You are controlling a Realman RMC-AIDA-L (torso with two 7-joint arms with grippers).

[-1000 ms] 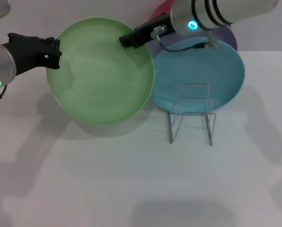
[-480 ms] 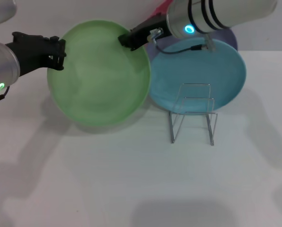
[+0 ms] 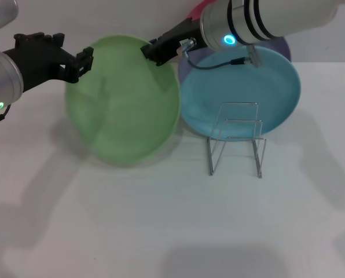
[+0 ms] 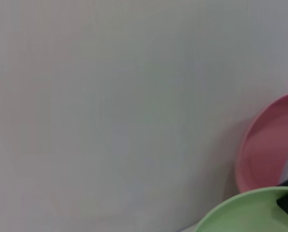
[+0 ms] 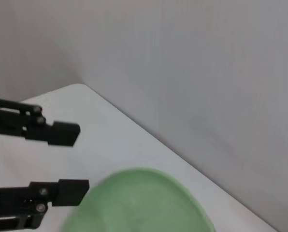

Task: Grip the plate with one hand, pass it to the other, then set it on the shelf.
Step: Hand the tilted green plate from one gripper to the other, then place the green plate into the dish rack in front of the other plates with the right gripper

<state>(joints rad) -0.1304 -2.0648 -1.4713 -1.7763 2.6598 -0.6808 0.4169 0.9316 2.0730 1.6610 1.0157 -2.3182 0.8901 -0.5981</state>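
Note:
The light-green plate (image 3: 123, 101) hangs tilted in the air at the back left, above the white table. My right gripper (image 3: 154, 51) is shut on its upper right rim. My left gripper (image 3: 85, 59) is at the plate's upper left rim. In the right wrist view its two black fingers (image 5: 66, 130) stand wide apart beside the plate's edge (image 5: 139, 203), so my left gripper (image 5: 83, 157) is open. The plate's rim also shows in the left wrist view (image 4: 245, 212). The silver wire shelf (image 3: 236, 142) stands on the table to the right of the plate.
A turquoise-blue plate (image 3: 248, 87) lies behind the shelf, with a lavender plate (image 3: 283, 47) behind it. A pink plate (image 4: 267, 140) leans at the back wall. The white table (image 3: 161, 220) stretches out in front.
The green plate has swung towards the front and tilted, so it looks narrower. My left gripper's fingers have come off its left rim and stand open. My right gripper has taken hold.

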